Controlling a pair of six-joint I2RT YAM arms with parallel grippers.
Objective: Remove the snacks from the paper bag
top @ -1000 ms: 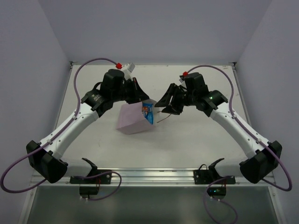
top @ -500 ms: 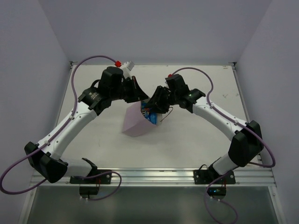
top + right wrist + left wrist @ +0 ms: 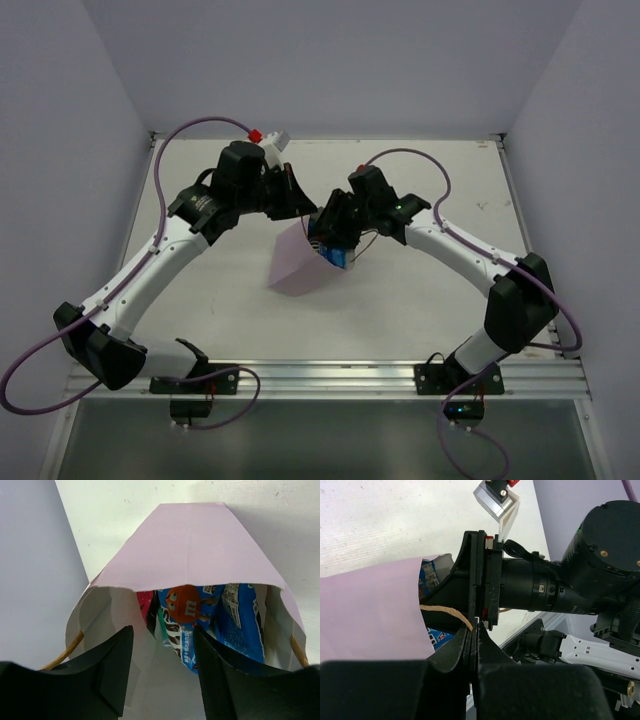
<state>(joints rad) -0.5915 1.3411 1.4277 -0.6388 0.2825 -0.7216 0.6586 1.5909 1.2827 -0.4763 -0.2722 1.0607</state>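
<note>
The pale lilac paper bag (image 3: pixel 293 266) lies tipped, its mouth facing right. My left gripper (image 3: pixel 300 208) is shut on the bag's brown cord handle (image 3: pixel 445 612); the bag also shows in the left wrist view (image 3: pixel 370 610). My right gripper (image 3: pixel 326 234) is open at the bag's mouth. In the right wrist view its fingers (image 3: pixel 162 640) reach just inside the bag (image 3: pixel 190 545). Between and beyond them lie the snacks: a blue candy packet with an orange figure (image 3: pixel 186 611), another blue packet (image 3: pixel 244 620) and a red-pink one (image 3: pixel 145 601). A blue packet shows at the mouth (image 3: pixel 336 258).
The white table (image 3: pixel 420 290) is walled by pale panels at the back and sides. The two arms meet over the bag at the table's middle. The right wrist's body (image 3: pixel 580 580) sits close in front of my left gripper.
My right arm has swung left to the bag, and its open fingers now sit in the bag's mouth. The bag has shifted slightly right. My left gripper keeps its hold.
</note>
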